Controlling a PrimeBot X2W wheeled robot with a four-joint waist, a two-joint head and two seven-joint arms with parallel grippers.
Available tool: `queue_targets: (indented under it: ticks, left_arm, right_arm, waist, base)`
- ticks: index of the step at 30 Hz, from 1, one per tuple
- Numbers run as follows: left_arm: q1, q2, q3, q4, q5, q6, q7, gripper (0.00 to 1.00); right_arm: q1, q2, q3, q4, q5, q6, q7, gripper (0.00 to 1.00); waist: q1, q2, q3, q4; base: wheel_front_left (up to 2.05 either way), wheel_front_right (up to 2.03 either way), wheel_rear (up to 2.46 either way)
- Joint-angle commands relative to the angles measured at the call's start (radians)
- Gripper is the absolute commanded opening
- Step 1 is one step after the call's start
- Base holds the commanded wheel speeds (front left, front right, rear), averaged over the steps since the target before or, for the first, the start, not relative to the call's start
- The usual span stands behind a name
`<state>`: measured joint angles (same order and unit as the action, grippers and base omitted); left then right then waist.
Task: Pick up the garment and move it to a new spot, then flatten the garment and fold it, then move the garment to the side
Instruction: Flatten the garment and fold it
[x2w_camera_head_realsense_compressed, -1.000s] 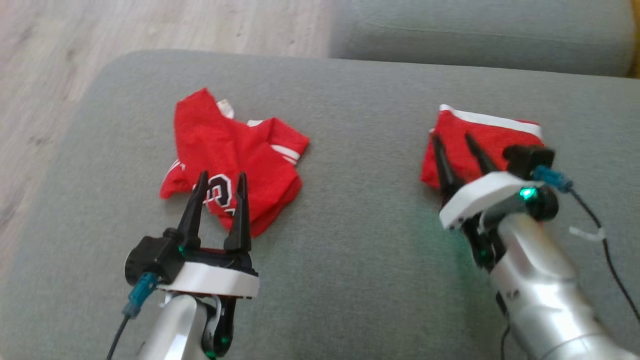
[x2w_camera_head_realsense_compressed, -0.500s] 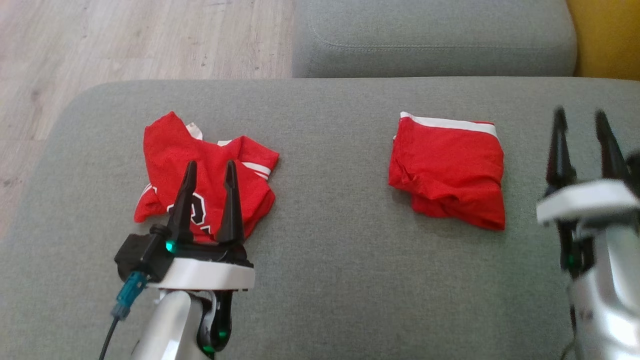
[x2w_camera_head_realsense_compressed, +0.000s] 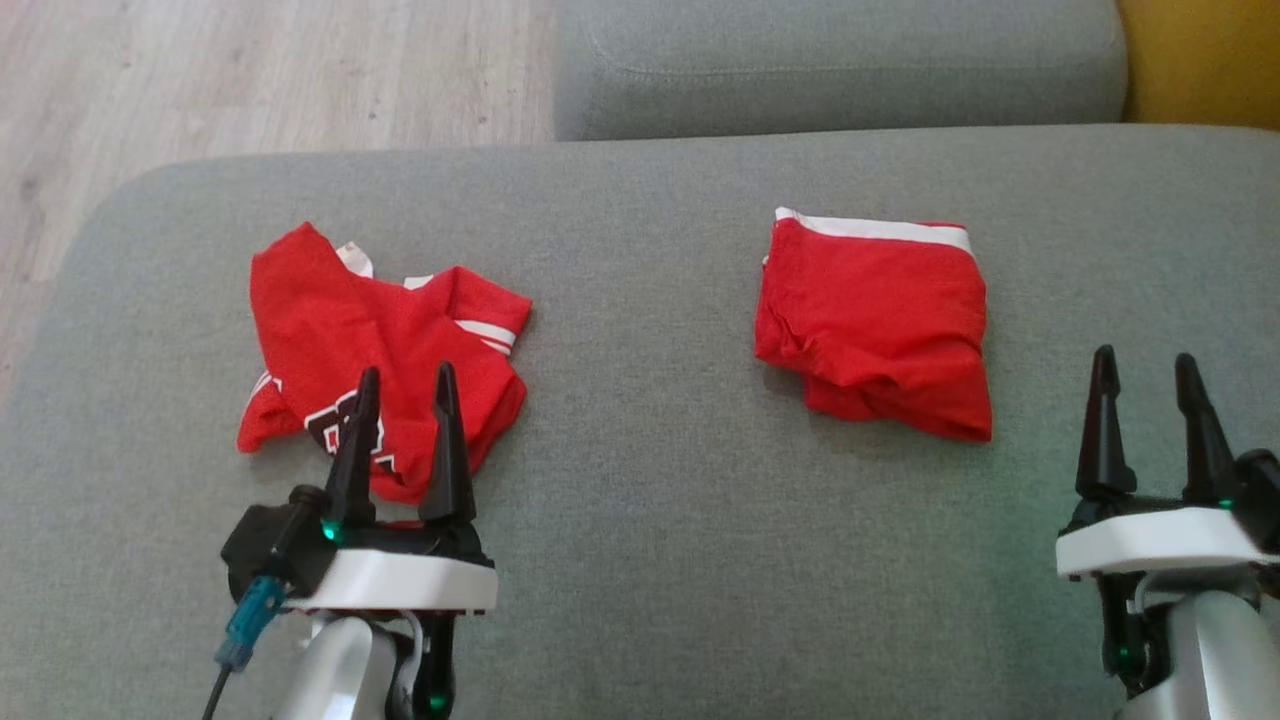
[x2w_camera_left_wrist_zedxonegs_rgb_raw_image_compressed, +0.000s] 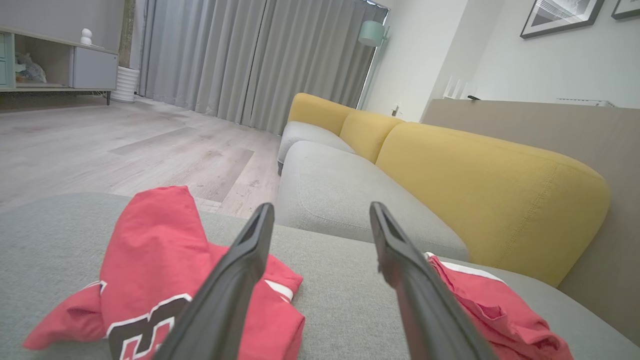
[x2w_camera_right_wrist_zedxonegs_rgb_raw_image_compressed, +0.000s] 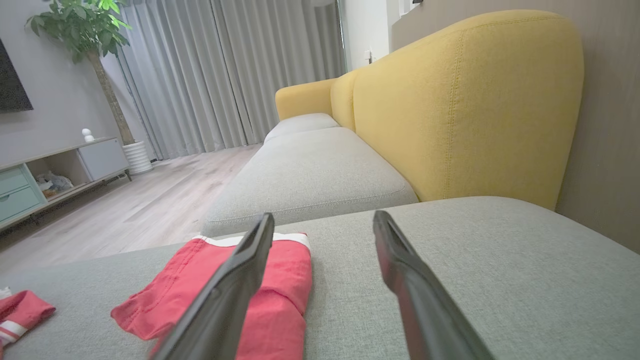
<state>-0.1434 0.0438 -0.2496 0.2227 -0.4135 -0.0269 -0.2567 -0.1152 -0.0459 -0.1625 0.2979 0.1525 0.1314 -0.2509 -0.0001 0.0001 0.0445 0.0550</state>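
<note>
Two red garments lie well apart on the grey sofa cushion (x2w_camera_head_realsense_compressed: 640, 560): a crumpled jersey (x2w_camera_head_realsense_compressed: 380, 340) at the left, a folded garment (x2w_camera_head_realsense_compressed: 875, 325) at the right. With its fingers spread, the left end effector (x2w_camera_head_realsense_compressed: 405, 370) stands at the jersey's near edge, perhaps touching it. Also spread and empty, the right end effector (x2w_camera_head_realsense_compressed: 1144, 354) sits near-right of the folded garment.

A red jersey (x2w_camera_head_realsense_compressed: 385, 335) lies crumpled on the grey seat cushion (x2w_camera_head_realsense_compressed: 640, 540), toward its left edge. It is bunched in loose folds, with white sleeve stripes and part of a black-and-white print showing. A second red garment (x2w_camera_head_realsense_compressed: 880, 320) lies well apart from it, toward the cushion's right side, folded into a compact, roughly square bundle with a white band along its far edge.
</note>
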Motion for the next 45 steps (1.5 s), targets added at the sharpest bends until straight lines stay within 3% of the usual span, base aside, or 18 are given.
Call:
queue_targets:
  ticks: [1,6,8,18,25,29,33,41,45]
  left_arm:
    - [-0.035,0.006,0.038,-0.035,0.006,-0.002,-0.005,1.0]
    - [-0.057,0.006,0.03,-0.04,0.023,-0.012,-0.005,1.0]
    - [-0.071,0.006,0.025,-0.044,0.026,-0.014,-0.005,1.0]
    - [-0.152,0.006,0.015,-0.054,0.034,-0.033,-0.005,1.0]
    - [-0.191,0.006,-0.003,-0.052,0.018,-0.037,-0.005,1.0]
    - [-0.198,0.006,-0.008,-0.048,0.015,-0.036,-0.005,1.0]
    - [-0.196,0.006,-0.005,-0.043,0.017,-0.032,-0.005,1.0]
    - [-0.192,0.006,-0.016,-0.036,0.022,-0.033,-0.005,1.0]
    - [-0.197,0.006,-0.019,-0.025,0.038,-0.034,-0.005,1.0]
  right_arm:
    - [-0.027,-0.005,0.03,-0.044,0.005,-0.001,-0.011,1.0]
    - [-0.047,-0.005,0.046,-0.052,0.004,-0.001,-0.01,1.0]
    - [-0.08,-0.004,0.049,-0.051,-0.007,-0.001,-0.005,0.0]
    - [-0.362,-0.004,0.027,0.104,-0.124,-0.001,0.114,0.0]
    - [-0.519,-0.005,-0.09,0.352,-0.224,-0.001,0.162,0.0]
    - [-0.57,-0.005,-0.087,0.474,-0.263,-0.001,0.149,0.0]
    - [-0.604,-0.005,-0.034,0.526,-0.286,-0.001,0.065,0.0]
    - [-0.634,-0.005,0.227,0.704,-0.079,-0.001,0.065,0.0]
    - [-0.639,-0.004,0.297,0.742,-0.008,-0.001,0.041,0.0]
  waist:
    - [0.0001,-0.0001,0.007,0.0]
    - [0.0001,-0.0001,0.05,0.011]
    - [0.0001,-0.0001,0.082,0.019]
    - [0.0001,-0.0001,0.242,0.089]
    - [0.0001,-0.0001,0.298,0.148]
    - [0.0001,-0.0001,0.301,0.161]
    - [0.0001,-0.0001,0.29,0.161]
    - [0.0001,-0.0001,0.276,0.141]
    - [0.0001,-0.0001,0.261,0.128]
  base:
    - [0.0,0.0,0.0]
    - [0.0,0.0,0.0]
    - [0.0,0.0,0.0]
    - [0.0,0.0,0.0]
    - [0.0,0.0,0.0]
    - [0.0,0.0,0.0]
    - [0.0,0.0,0.0]
    - [0.0,0.0,0.0]
    - [0.0,0.0,0.0]
